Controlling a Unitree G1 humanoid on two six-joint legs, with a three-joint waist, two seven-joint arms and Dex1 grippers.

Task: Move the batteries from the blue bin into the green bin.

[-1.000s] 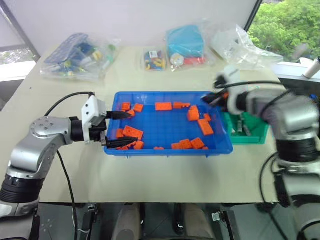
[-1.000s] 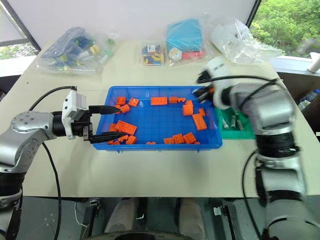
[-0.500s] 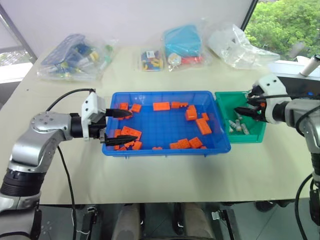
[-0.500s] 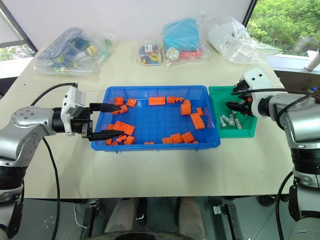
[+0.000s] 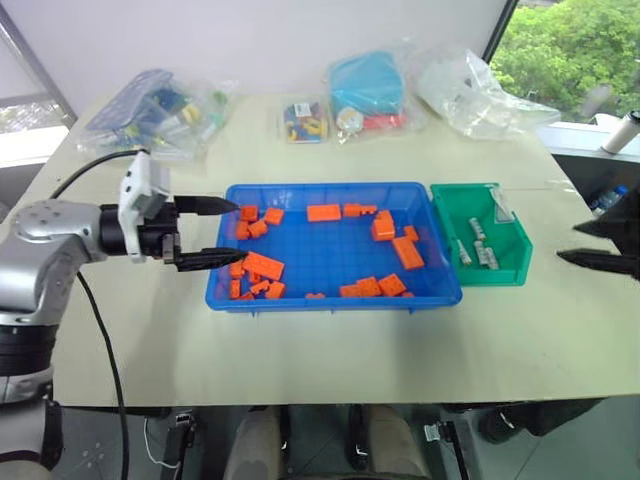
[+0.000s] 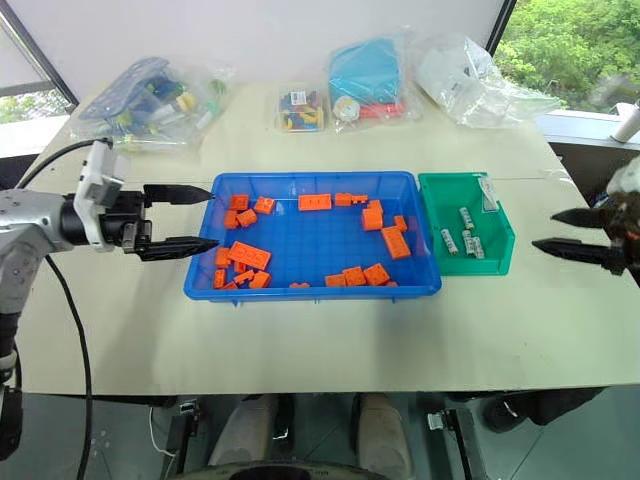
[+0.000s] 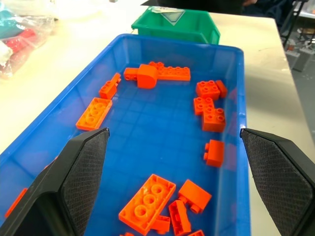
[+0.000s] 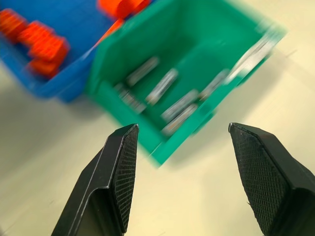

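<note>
From the head views, the left gripper (image 6: pixel 180 216) hangs with fingers spread wide and empty, just off the left end of the blue bin (image 6: pixel 312 291). The bin holds only orange bricks (image 6: pixel 250 254), about twenty. Touching its right end is the green bin (image 6: pixel 497 262), with about five batteries (image 6: pixel 465 238) inside. The right gripper (image 6: pixel 570 232) is off to the green bin's right, partly open and empty.

Left wrist view: about a dozen bricks lie past the spread fingers.

Right wrist view: five or so blurred batteries lie in the green bin, beyond the parted fingers (image 8: pixel 118 169).
</note>
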